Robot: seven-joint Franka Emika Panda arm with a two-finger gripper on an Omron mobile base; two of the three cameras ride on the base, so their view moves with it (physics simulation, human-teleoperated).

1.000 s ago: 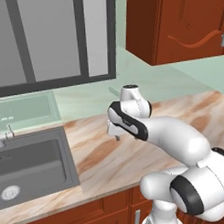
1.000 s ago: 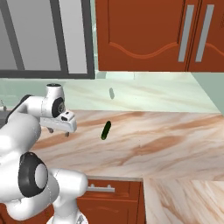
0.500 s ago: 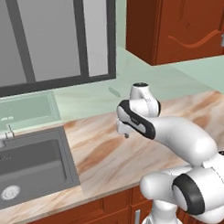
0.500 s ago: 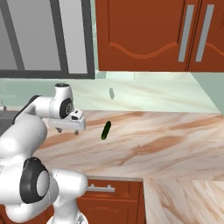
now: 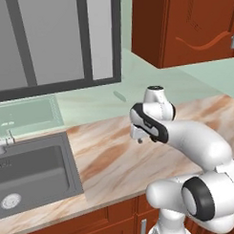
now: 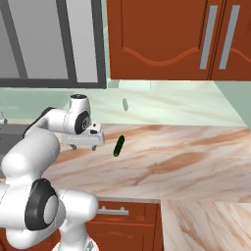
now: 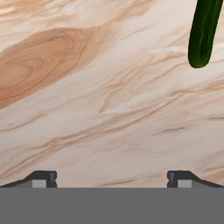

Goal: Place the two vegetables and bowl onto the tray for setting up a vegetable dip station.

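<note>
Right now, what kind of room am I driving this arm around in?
A kitchen, rendered rather than real. The signs: a marble-look counter with a steel sink set into it, red-brown wall cabinets above, and a cucumber lying on the counter.

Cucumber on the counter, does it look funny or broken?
No. The cucumber lies flat and whole on the marble counter, nothing spilled around it. The open gripper hangs beside it, not touching. Nothing stands out.
</note>
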